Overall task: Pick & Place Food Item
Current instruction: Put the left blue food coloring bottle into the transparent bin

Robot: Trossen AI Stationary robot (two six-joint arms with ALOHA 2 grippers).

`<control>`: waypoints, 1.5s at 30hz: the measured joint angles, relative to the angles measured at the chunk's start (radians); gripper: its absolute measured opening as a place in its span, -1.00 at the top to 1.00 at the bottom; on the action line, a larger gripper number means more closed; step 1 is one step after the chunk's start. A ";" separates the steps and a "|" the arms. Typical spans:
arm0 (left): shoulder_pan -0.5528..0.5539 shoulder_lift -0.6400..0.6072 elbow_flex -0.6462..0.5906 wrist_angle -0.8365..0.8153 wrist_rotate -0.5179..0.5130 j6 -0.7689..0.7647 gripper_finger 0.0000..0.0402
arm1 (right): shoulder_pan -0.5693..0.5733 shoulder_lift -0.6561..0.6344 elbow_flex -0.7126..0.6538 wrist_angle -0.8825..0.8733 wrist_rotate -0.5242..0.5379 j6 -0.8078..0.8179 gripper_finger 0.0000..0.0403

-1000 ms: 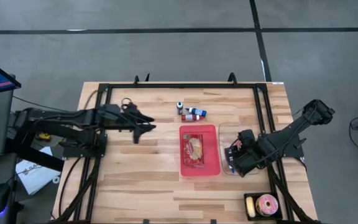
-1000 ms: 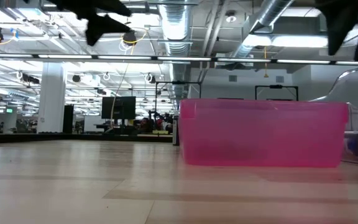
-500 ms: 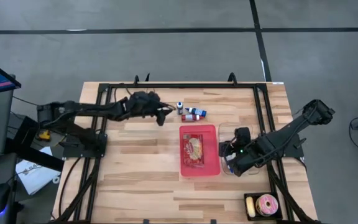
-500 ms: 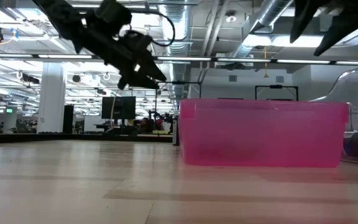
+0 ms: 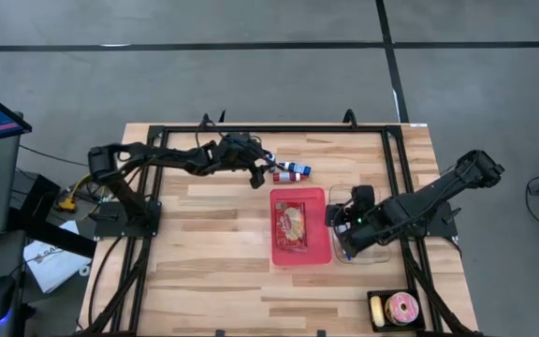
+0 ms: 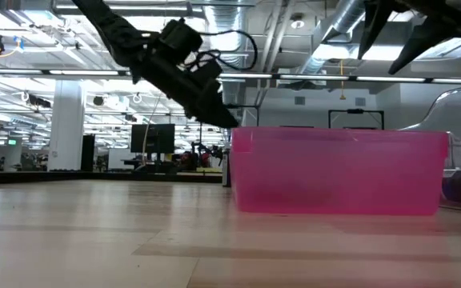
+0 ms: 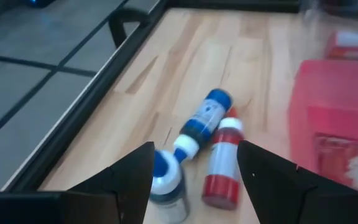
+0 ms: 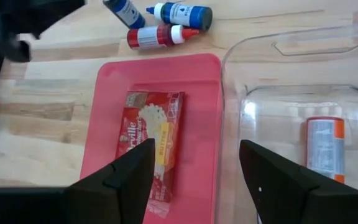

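The left gripper (image 5: 258, 175), fingers spread wide, hovered by three small paint bottles (image 5: 286, 169). The right gripper (image 5: 338, 223) hung open between the pink plastic tray (image 5: 318, 225) and the clear bin (image 5: 344, 192).

A pale wooden bench (image 5: 213, 271) edged by a black frame (image 5: 279, 130) carries a pink tray (image 5: 299, 255) at its middle, a clear tub (image 5: 340, 193) just beside it, and three small bottles (image 5: 290, 170) near the far edge. A black dish (image 5: 375, 310) sits at one near corner.

Overhead, table-level, 2 wrist cams
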 joint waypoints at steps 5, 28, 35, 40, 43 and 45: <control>0.026 0.059 0.007 0.009 -0.014 -0.001 -0.11 | 0.000 0.000 0.000 0.007 -0.002 0.008 -0.12; 0.054 0.181 0.074 0.050 -0.031 -0.103 0.16 | 0.000 0.000 0.000 0.006 -0.006 0.000 -0.12; 0.054 0.171 0.080 0.023 -0.015 -0.155 0.46 | 0.000 0.000 0.000 0.013 -0.006 0.000 -0.12; 0.052 0.089 0.077 0.051 0.041 -0.263 0.46 | 0.000 -0.003 0.000 0.024 0.010 -0.019 -0.12; 0.049 0.013 0.078 0.117 0.115 -0.386 0.46 | 0.000 -0.022 0.000 0.081 0.079 -0.017 -0.12; 0.039 -0.037 0.079 0.182 0.151 -0.474 0.46 | 0.000 -0.048 0.000 0.150 0.150 0.001 -0.12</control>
